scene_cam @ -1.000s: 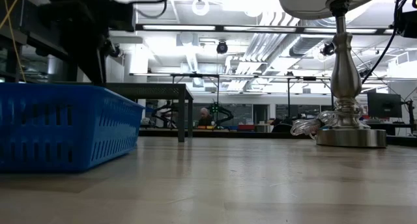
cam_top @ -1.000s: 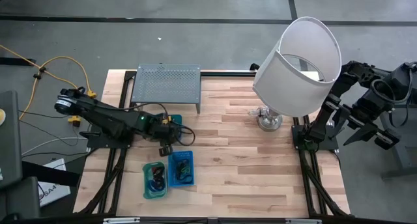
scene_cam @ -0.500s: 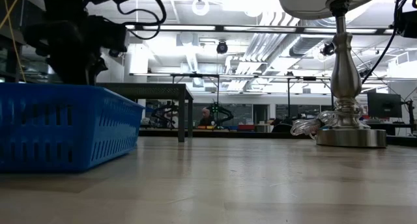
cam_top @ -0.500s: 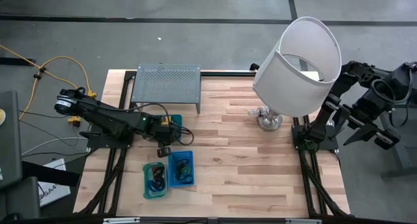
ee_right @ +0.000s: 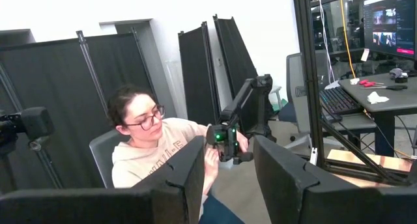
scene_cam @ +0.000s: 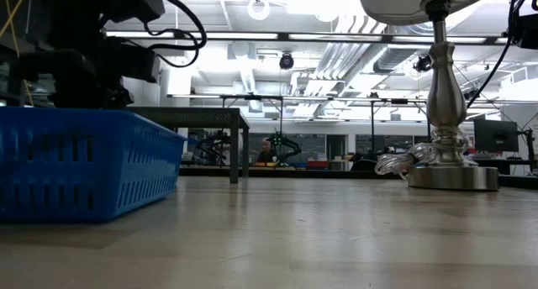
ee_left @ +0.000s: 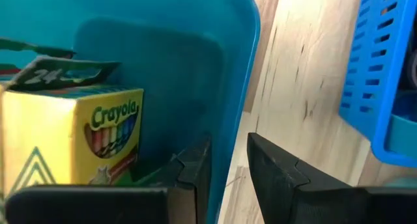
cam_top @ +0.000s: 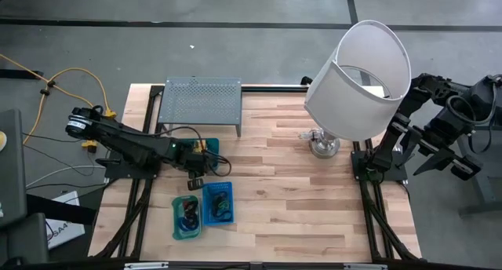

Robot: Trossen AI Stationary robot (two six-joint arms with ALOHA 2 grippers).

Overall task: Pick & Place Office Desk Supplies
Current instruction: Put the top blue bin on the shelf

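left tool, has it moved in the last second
Yes. In the low view the left tool has moved down. The rack stays put.
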